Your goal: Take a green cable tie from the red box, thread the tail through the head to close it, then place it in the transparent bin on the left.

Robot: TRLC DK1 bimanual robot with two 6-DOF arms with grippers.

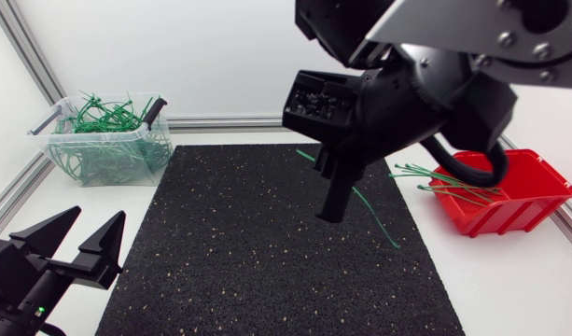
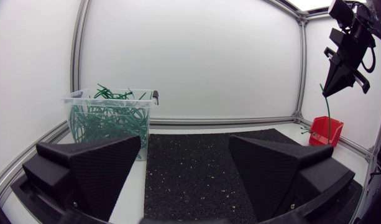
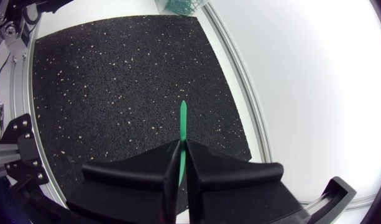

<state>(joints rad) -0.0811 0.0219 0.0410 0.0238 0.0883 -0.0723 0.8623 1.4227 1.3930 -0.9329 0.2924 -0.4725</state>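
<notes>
My right gripper (image 1: 333,211) hangs high over the black mat, shut on a green cable tie (image 1: 377,222) whose thin length slants out on both sides of the fingers. In the right wrist view the tie (image 3: 183,121) sticks out ahead of the shut fingers (image 3: 183,148). The red box (image 1: 533,191) at the right holds more green ties, some poking over its rim. The transparent bin (image 1: 108,154) at the back left is full of closed green ties. My left gripper (image 1: 90,229) stands open and empty low at the front left, facing the bin (image 2: 109,121).
A speckled black mat (image 1: 248,261) covers the middle of the table. Aluminium rails (image 1: 220,122) run along the table's back and side edges. From the left wrist view the right gripper (image 2: 338,78) hangs high above the red box (image 2: 327,132).
</notes>
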